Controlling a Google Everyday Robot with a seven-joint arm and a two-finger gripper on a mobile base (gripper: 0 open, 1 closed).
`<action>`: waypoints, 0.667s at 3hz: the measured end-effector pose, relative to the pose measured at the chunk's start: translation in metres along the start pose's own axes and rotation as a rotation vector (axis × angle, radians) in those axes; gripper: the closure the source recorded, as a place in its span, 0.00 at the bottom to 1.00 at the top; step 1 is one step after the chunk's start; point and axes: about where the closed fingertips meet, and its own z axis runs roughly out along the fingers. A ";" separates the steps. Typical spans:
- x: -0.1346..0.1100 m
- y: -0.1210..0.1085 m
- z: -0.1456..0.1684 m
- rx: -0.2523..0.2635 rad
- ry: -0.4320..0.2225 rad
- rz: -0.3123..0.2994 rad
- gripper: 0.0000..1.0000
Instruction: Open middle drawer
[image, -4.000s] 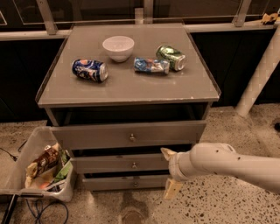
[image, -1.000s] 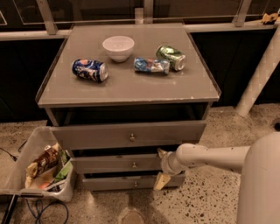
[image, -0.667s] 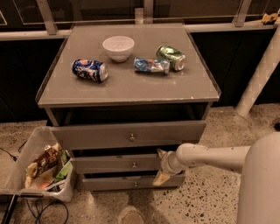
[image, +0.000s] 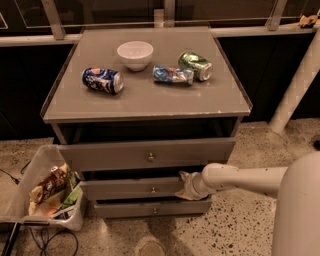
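Observation:
The middle drawer (image: 130, 190) is a wide shallow grey front with a small round metal knob (image: 153, 190) at its centre, between a taller top drawer (image: 110, 156) and a narrower bottom drawer (image: 125, 209). My gripper (image: 187, 186) reaches in from the right on a pale arm (image: 240, 178). It is at the right end of the middle drawer's front, well right of the knob. It hides that end of the front.
On the cabinet top (image: 150, 100) stand a white bowl (image: 135, 54), a blue can (image: 102, 80), a crushed can (image: 172, 75) and a green can (image: 195, 65), all three lying down. A white bin (image: 30, 165) of snacks stands on the floor at the left. A white post (image: 295, 90) leans at the right.
My gripper has moved down and to the left, to the right end of the middle drawer's front. The drawers look the same.

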 end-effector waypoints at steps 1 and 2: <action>0.001 0.005 -0.005 -0.008 -0.023 0.002 0.87; -0.001 0.022 -0.008 -0.046 -0.069 0.005 1.00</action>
